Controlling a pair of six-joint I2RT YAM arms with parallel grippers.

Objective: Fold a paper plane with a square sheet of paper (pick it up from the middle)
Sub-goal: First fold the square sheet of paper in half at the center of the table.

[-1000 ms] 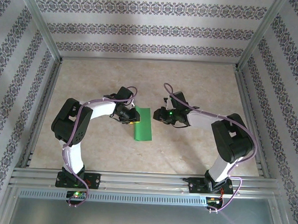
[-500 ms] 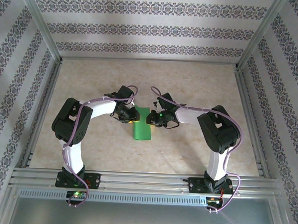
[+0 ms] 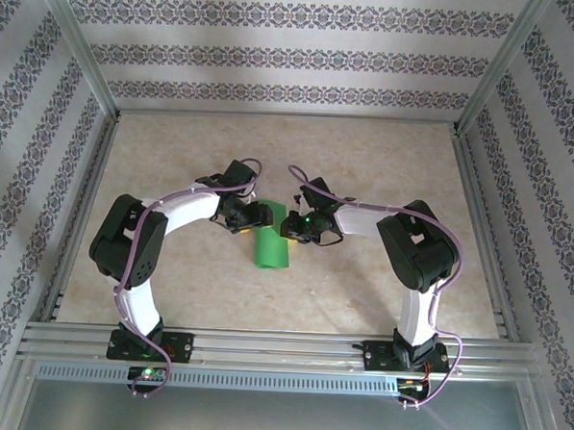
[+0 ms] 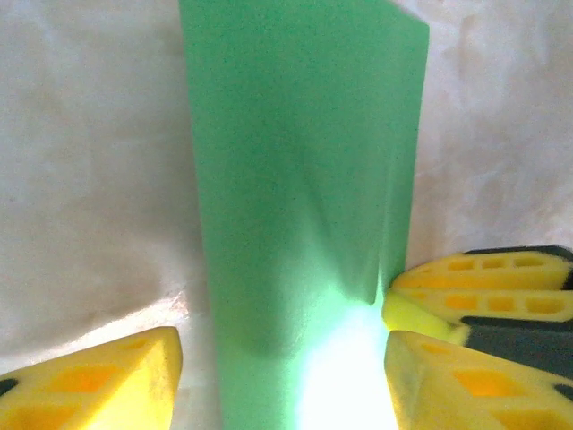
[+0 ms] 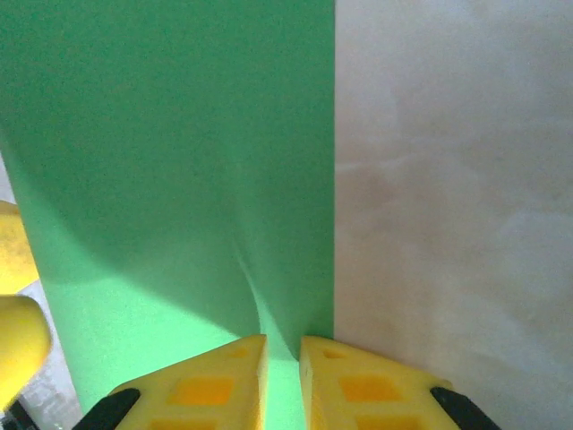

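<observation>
Top view: the sheet of paper (image 3: 273, 243) lies mid-table as a narrow bright green strip, folded over, with its long side running away from the arm bases. Its far end sits between your two grippers. Both arms bend inward over the beige marbled table (image 3: 386, 153). Left wrist view: your left gripper (image 4: 282, 358) has its jaws apart, a yellow finger (image 4: 98, 385) on either side of the strip, which passes between them. Right wrist view: your right gripper (image 5: 282, 354) has its jaws drawn together, pinching the strip's right edge. The paper puckers up into a small ridge at the pinch; the rest is loosely bowed, not flat.
</observation>
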